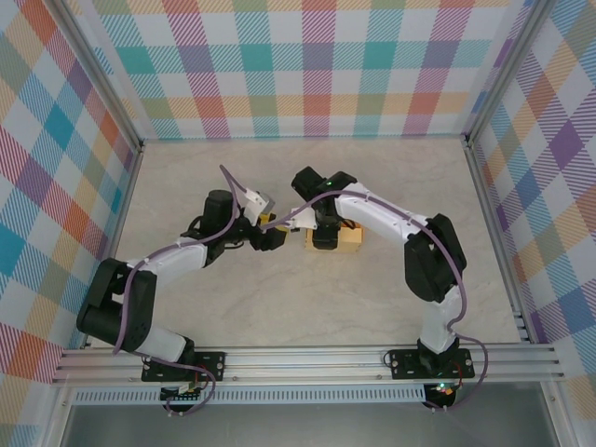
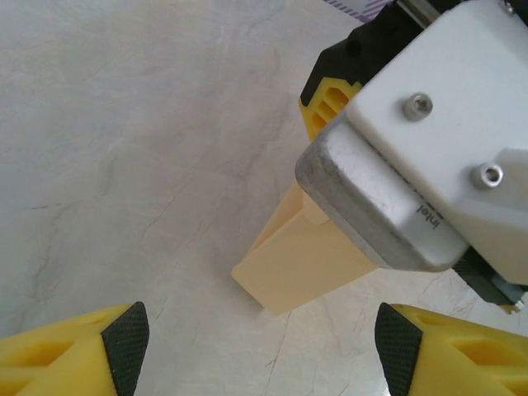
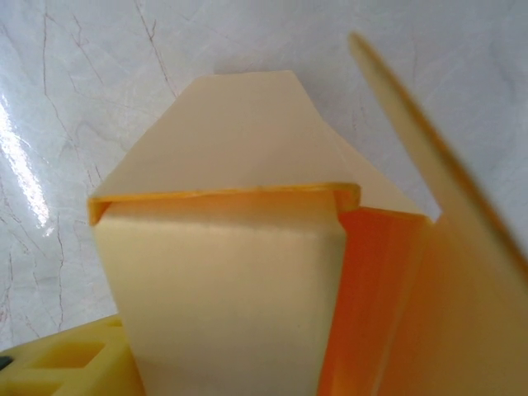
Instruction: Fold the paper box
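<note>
- Top external view shows the pale, marble-veined tabletop (image 1: 233,307) boxed in by bright plaid wall panels (image 1: 307,65). The white-and-black left arm (image 1: 172,264) and right arm (image 1: 377,209) lean in from 6 o'clock and meet near the middle, which I take to be a spot both can reach.
- The yellow-orange thin-card paper box (image 1: 350,244) rests on the table just toward 3 o'clock of centre, largely covered by the right arm's head.
- The right gripper (image 1: 325,235) sits directly over the box, probably to steady or press it. Its wrist view shows one yellow finger (image 3: 62,359) at 7 o'clock beside the box's wall, but I cannot tell whether the jaws are pinching the card.
- The left gripper (image 1: 267,235) is moving at 9 o'clock of the box, near but apart. Its jaws stand wide open, with bare table between the black pads (image 2: 124,338) and the box ahead at 12 o'clock, so it looks ready to nudge a flap.
- Up close, the box is cream outside and deeper orange inside. A tapered flap (image 3: 235,132) lies beyond the top edge at 12 o'clock, and a loose panel (image 3: 437,173) stands up toward 2 o'clock, so I judge it partly formed and not closed.
</note>
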Robot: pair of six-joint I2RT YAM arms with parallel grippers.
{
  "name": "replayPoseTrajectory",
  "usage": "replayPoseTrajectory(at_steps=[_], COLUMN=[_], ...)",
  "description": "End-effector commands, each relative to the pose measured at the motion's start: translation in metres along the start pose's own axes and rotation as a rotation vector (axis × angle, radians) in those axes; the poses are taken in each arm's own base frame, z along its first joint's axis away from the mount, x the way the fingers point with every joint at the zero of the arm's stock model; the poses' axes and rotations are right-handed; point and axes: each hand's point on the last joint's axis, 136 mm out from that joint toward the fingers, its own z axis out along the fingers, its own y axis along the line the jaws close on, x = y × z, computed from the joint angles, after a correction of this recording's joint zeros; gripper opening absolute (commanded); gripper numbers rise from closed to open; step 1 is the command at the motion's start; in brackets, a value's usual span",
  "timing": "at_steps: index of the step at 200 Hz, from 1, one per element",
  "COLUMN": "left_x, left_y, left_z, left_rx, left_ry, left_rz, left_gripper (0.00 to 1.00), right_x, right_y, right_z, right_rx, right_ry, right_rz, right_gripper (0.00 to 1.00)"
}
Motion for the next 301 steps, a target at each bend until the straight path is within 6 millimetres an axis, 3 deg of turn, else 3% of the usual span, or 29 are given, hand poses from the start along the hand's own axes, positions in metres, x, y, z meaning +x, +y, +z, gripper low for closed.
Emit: replayPoseTrajectory(at_steps=[1, 23, 47, 82, 137, 163, 213, 267, 301], left_x=[-0.015, -0.013, 0.003, 0.021, 0.023, 0.022, 0.027, 0.030, 0.039], left_y=[-0.011, -0.019, -0.034, -0.039, -0.045, -0.053, -0.070, -0.090, -0.101], left_z=[0.009, 0.016, 0.022, 0.044, 0.071, 0.078, 0.074, 0.078, 0.080], left_rx=[0.082, 0.163, 0.280, 0.284, 0.269, 0.294, 0.335, 0.327, 0.310], left_ry=[-0.035, -0.038, -0.003, 0.031, -0.036, -0.080, -0.121, -0.170, -0.187], left_rz=[0.034, 0.057, 0.114, 0.178, 0.252, 0.289, 0.360, 0.428, 0.477], left_gripper=[0.75, 0.75, 0.75, 0.76, 0.70, 0.66, 0.65, 0.66, 0.66], right_x=[0.001, 0.001, -0.002, -0.007, -0.021, -0.024, -0.028, -0.013, 0.001], right_y=[0.000, 0.007, 0.014, 0.021, 0.038, 0.038, 0.042, 0.055, 0.058], right_z=[-0.002, 0.008, 0.014, 0.010, -0.011, -0.011, -0.017, -0.042, -0.043], right_rx=[-0.012, -0.051, -0.092, -0.117, -0.167, -0.169, -0.171, -0.181, -0.199], right_ry=[-0.061, -0.088, -0.115, -0.166, -0.316, -0.332, -0.428, -0.511, -0.506], right_rz=[-0.013, -0.032, -0.034, -0.051, -0.098, -0.100, -0.127, -0.133, -0.098], right_gripper=[0.60, 0.57, 0.44, 0.44, 0.44, 0.44, 0.44, 0.44, 0.43])
